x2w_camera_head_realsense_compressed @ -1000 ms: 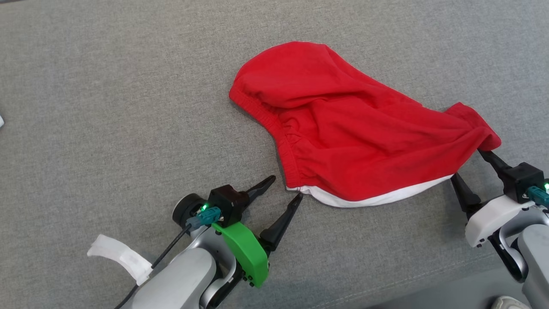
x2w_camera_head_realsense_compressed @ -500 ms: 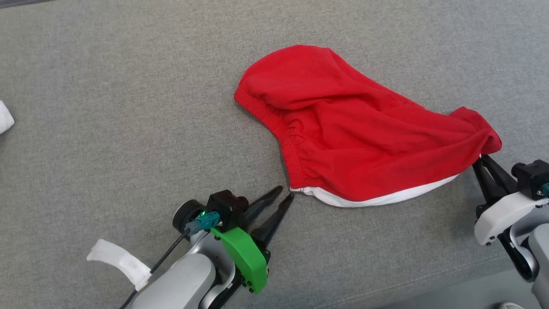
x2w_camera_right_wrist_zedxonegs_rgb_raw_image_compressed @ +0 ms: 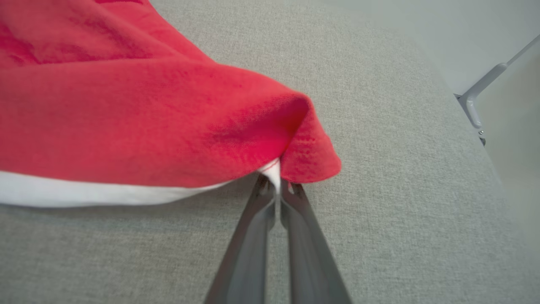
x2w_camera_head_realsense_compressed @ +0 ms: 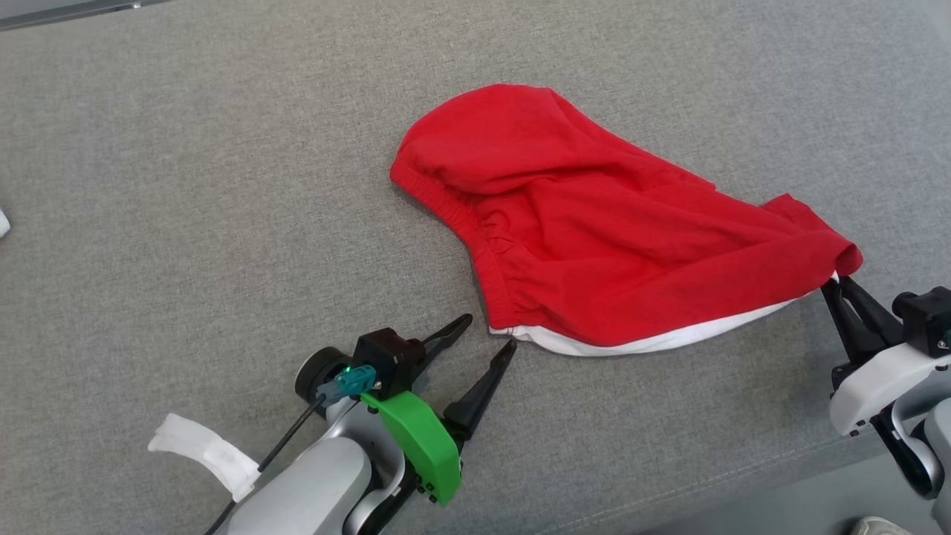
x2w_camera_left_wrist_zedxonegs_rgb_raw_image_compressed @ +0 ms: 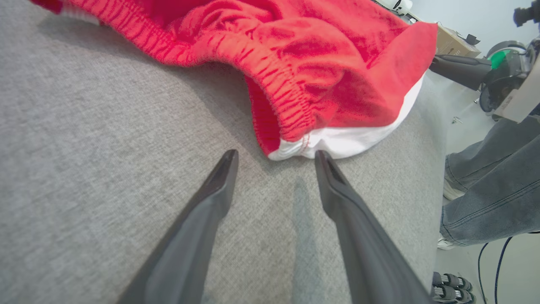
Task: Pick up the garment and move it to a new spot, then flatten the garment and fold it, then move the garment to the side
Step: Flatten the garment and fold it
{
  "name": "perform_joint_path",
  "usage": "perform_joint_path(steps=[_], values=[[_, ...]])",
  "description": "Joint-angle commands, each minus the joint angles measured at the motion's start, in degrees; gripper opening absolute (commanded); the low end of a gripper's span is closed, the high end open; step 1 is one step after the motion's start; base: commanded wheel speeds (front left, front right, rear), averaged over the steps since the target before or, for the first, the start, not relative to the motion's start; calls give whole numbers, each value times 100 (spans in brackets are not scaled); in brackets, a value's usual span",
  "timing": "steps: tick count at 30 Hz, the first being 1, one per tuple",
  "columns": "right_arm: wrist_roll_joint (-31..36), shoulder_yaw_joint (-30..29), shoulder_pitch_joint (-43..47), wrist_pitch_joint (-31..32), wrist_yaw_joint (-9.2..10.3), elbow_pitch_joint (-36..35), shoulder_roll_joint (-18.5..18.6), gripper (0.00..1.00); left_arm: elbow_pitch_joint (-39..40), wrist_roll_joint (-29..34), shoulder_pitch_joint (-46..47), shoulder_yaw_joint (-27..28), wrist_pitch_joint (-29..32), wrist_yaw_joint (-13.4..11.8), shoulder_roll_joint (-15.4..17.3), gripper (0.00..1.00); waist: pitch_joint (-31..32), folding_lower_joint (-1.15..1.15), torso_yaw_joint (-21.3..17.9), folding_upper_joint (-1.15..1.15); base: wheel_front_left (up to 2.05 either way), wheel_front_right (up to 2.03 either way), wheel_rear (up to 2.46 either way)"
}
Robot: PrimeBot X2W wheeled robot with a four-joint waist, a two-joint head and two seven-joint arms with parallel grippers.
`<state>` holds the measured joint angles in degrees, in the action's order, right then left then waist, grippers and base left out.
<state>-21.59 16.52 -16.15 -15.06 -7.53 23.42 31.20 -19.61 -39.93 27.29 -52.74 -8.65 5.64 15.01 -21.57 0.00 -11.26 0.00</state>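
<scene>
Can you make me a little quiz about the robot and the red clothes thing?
1. True or false: the left end effector is shut on the red garment.
2. What is the right end effector pinching? A) the garment's corner B) a cable C) nothing
3. Fill in: the strip along the garment's near edge is coloured ____.

Key: 1 false, its fingers are apart and just short of the cloth; 2 A; 3 white.

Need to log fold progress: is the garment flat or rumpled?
Rumpled: the garment humps up in creases, white lining showing along its near edge, one corner pinched in the shut right tool.
</scene>
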Motion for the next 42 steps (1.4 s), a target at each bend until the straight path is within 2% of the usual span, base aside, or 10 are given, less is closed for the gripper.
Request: perform_joint_path(steps=[1, 2, 3, 4, 7, 17, 25, 30, 36, 42], values=[[-50, 21, -6, -18, 8, -22, -3, 0, -72, 3, 88, 9, -23, -9, -31, 94, -34, 0, -12, 0, 0, 0, 0], [-58, 33, -24, -18, 8, -24, -3, 0, -98, 2, 114, -1, -29, -2, -48, 91, -45, 0, -14, 0, 0, 0, 0], [-66, 47, -39, -18, 8, -26, -4, 0, -121, 4, 145, -29, -25, 16, -66, 79, -55, 0, -18, 0, 0, 0, 0], [-72, 59, -53, -18, 8, -27, -3, 0, -136, 2, 167, -57, -31, 43, -96, 50, -62, 0, -21, 0, 0, 0, 0], [-81, 68, -63, -18, 8, -22, 8, 0, -132, 48, 258, -215, -82, 105, -166, 0, -65, 0, -22, 0, 0, 0, 0], [-318, 362, -165, 264, 8, -632, 333, 0, 353, -449, 413, -230, -314, 181, 61, 0, 183, 0, 34, 0, 0, 0, 0], [-2201, -9, -455, 2295, 9, -2731, 1554, 0, 2264, -1572, 871, 939, 633, 111, 1724, 0, 464, 0, 140, 0, 0, 0, 0], [-3680, -629, -1026, 3399, 7, -3847, 1837, 0, 3194, -2372, 1416, 1470, 1642, -102, 2424, 0, 262, 0, 225, 0, 0, 0, 0], [-4131, -949, -2226, 3829, 7, -4042, 1546, 0, 3213, -2735, 2448, 1951, 2449, -320, 2797, 0, -255, 0, 295, 0, 0, 0, 0], [-3252, -928, -4211, 3396, 10, -2903, 354, 0, 2085, -2311, 4343, 2189, 2905, -241, 2648, 0, -1236, 0, 445, 0, 0, 0, 0]])
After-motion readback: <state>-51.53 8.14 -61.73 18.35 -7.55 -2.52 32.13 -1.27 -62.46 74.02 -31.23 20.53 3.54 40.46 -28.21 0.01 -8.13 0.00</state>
